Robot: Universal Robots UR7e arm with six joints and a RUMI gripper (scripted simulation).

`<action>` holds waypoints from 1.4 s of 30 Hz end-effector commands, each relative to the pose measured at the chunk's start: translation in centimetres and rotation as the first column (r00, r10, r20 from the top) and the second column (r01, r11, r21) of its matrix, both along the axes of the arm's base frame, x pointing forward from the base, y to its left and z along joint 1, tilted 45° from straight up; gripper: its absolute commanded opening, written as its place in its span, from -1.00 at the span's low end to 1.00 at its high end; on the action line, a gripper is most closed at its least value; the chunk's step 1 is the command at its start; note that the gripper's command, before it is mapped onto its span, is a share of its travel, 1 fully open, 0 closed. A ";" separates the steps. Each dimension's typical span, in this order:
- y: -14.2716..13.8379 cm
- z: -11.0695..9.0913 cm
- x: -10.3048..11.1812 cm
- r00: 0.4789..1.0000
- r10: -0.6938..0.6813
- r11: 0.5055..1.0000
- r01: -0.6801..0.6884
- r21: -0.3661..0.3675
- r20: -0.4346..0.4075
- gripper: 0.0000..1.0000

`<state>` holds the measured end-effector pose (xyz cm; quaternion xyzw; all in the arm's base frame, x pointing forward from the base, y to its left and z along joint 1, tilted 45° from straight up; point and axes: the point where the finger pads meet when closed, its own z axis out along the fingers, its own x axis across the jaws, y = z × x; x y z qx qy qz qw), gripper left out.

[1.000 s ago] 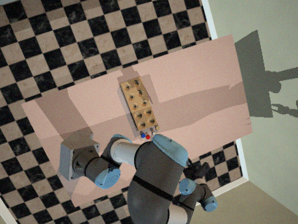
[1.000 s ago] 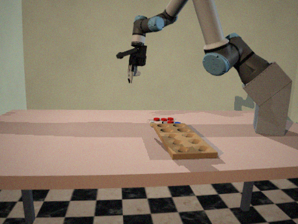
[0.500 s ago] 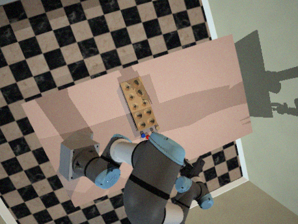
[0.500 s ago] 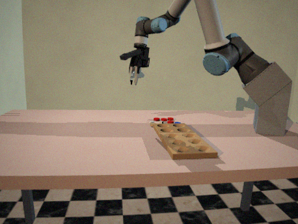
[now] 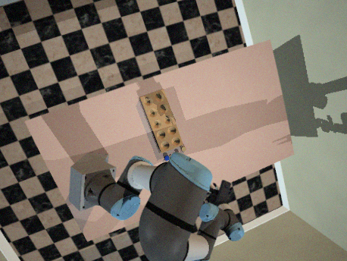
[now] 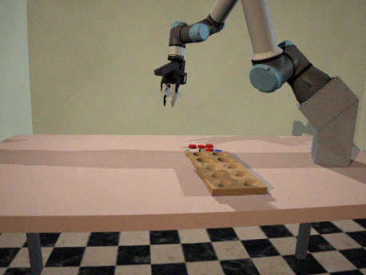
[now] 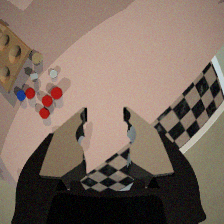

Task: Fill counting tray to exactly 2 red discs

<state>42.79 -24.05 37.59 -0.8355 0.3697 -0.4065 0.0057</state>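
The hand (image 5: pixel 221 193) (image 6: pixel 169 105) (image 7: pixel 105 108) was released and partly open, its two fingertips well apart, with the surface (image 5: pixel 231 76) (image 6: pixel 100 188) (image 7: pixel 107 55) and checkered floor (image 5: pixel 77 62) (image 6: pixel 164 252) (image 7: pixel 192 105) showing through the gap in the wrist view. It grasped nothing. In the exterior view it hung high above the surface, fingers pointing down, touching neither the discs nor the tray.

The counting tray (image 5: pixel 165 129) (image 6: pixel 240 191) (image 7: pixel 16 65) lay flat on the surface, its round pockets in two rows of five. Four red discs (image 6: pixel 200 146) (image 7: pixel 47 101) lay outside it on the surface, grouped near one of its short ends. Beside them, nearer the tray in the wrist view, was a blue disc (image 5: pixel 167 158) (image 6: pixel 217 150) (image 7: pixel 21 95). Two pale discs (image 7: pixel 53 73) lay near the red ones, and a tan disc (image 5: pixel 183 149) (image 7: pixel 36 57) sat just beside the tray's corner; whether it touched the tray could not be told. In the top view the arm (image 5: pixel 168 197) (image 6: pixel 265 36) hid the red discs.
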 end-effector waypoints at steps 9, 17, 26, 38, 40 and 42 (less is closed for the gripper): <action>0.9 -2.2 -0.8 0.977 0.181 0.960 -0.200 -0.195 -0.112 -0.44; 1.3 -3.6 -1.3 0.942 0.271 0.900 -0.321 -0.295 -0.198 -0.44; 1.8 -4.9 -1.8 0.892 0.345 0.816 -0.438 -0.377 -0.291 -0.44; 2.2 -6.6 -2.5 0.814 0.411 0.685 -0.573 -0.449 -0.411 -0.44; 2.3 -6.9 -2.7 0.796 0.421 0.656 -0.598 -0.460 -0.435 -0.44; 2.4 -7.2 -2.8 0.778 0.430 0.627 -0.622 -0.469 -0.459 -0.44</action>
